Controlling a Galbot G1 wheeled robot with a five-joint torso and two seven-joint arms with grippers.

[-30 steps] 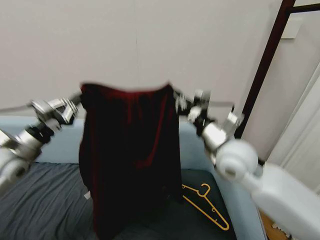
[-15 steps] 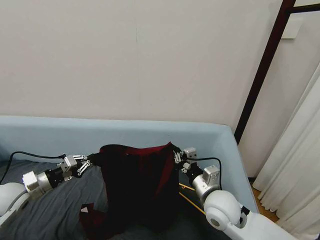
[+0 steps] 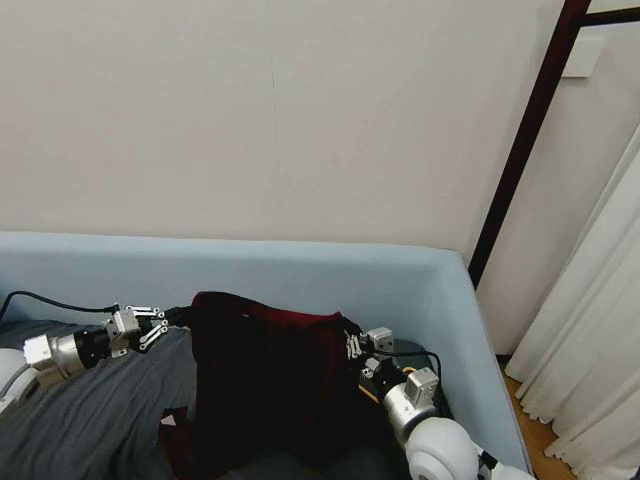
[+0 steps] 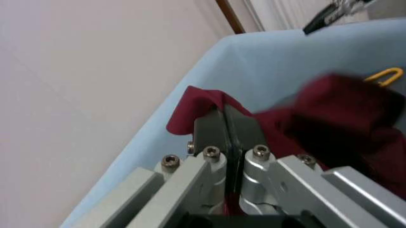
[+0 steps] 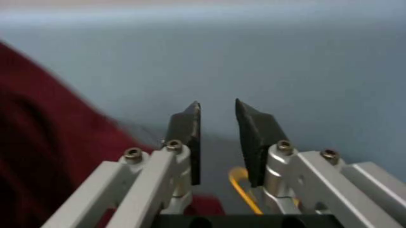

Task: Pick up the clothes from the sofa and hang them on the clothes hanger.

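The red garment (image 3: 265,385) sags lower than before, left gripper (image 3: 172,316) clamped at its 9 o'clock, right gripper (image 5: 216,107) parted in its wrist view.

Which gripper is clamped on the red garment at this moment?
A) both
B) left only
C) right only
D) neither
B: the left gripper is shut on a fold of the red garment, while the right gripper is open beside it with nothing between its fingers.
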